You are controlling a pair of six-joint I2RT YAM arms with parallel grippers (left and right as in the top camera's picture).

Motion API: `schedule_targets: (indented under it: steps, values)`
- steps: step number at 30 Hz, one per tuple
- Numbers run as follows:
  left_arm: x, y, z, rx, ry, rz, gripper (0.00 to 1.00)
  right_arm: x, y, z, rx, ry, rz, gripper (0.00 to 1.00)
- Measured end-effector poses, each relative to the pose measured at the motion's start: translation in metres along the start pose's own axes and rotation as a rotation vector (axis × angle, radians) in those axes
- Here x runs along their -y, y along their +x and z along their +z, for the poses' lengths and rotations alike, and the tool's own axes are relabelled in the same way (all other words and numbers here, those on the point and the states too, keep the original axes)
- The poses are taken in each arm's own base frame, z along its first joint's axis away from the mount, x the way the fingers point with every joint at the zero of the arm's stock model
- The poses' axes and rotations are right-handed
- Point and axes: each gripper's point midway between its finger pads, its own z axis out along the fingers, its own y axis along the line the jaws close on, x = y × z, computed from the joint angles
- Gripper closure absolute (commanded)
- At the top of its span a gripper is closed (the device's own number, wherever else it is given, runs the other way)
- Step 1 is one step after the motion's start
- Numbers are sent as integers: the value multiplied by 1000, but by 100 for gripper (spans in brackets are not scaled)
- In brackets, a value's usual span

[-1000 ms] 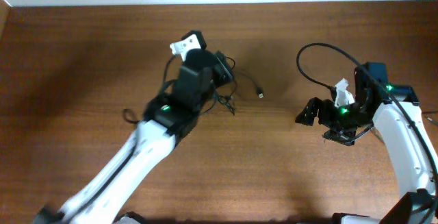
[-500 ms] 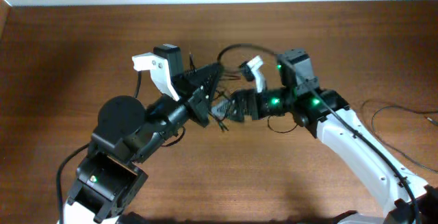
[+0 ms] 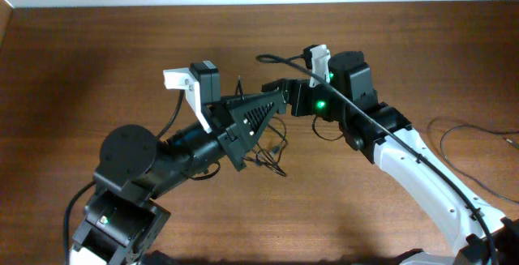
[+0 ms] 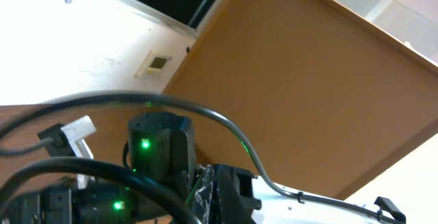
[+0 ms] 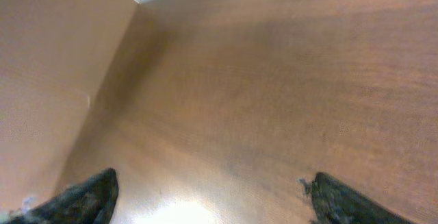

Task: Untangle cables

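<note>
Thin black cables point(image 3: 266, 156) bunch in a loose tangle mid-bench, loops spilling out just beneath the left pincer point(image 3: 280, 101). One more thin strand point(image 3: 466, 123) lies flat, well apart, near the right edge.

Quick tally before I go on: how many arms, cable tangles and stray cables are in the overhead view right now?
robot arms: 2 (left, right)
tangled bundle of thin black cables: 1, strands too snarled to count singly
stray thin black cable toward the table's right edge: 1
total: 4
</note>
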Motion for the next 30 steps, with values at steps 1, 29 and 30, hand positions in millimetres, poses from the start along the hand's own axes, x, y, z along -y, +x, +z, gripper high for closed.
schedule_targets:
  steps: [1,29,30]
  values:
    - [-2,-2,0,11,-14,1,100,-6,12,-1,-59,-43,-31,1]
    - [-25,-27,24,121,17,-881,100,30,38,11,-197,-694,-180,2]
    - [-23,-28,23,122,22,-878,100,24,34,13,-195,-701,-168,2]
